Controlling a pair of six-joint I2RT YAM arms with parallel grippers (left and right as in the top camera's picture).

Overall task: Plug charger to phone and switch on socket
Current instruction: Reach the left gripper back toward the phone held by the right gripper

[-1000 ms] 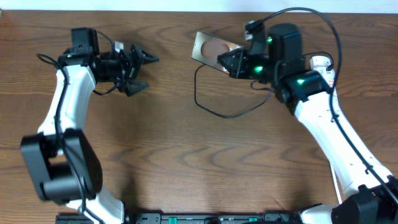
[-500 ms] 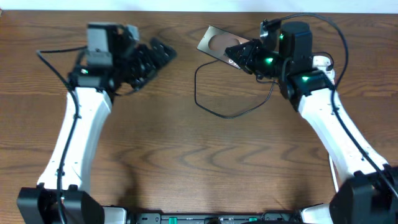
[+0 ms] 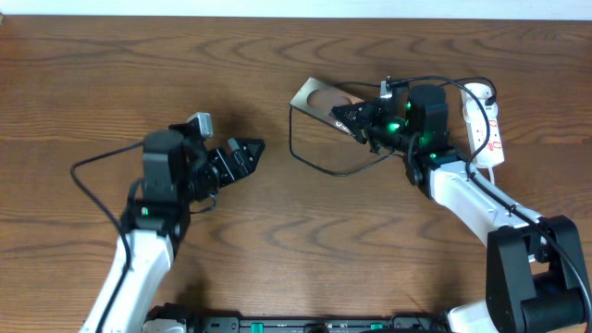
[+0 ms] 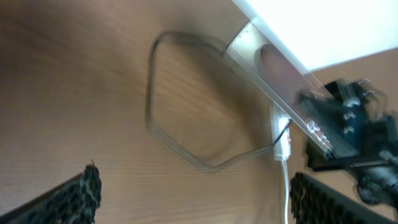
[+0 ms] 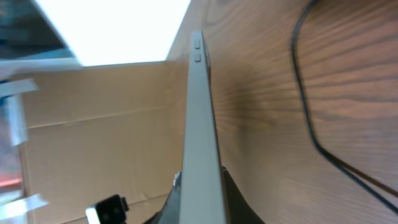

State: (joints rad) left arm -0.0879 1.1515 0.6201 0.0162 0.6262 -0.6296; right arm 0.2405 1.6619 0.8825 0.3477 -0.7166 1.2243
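Left pincer [image 3: 245,159] back; phone [image 3: 313,95] in right pincer [image 3: 344,118]

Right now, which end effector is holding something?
The right end effector, shut on the phone edge; the left end effector is open and empty.

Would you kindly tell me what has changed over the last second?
The left pincer, open, swung rightward and nearer the robot's base. The right pincer, still shut on the phone, drew it back slightly, uncovering more of the socket. The charger loop lies as before.
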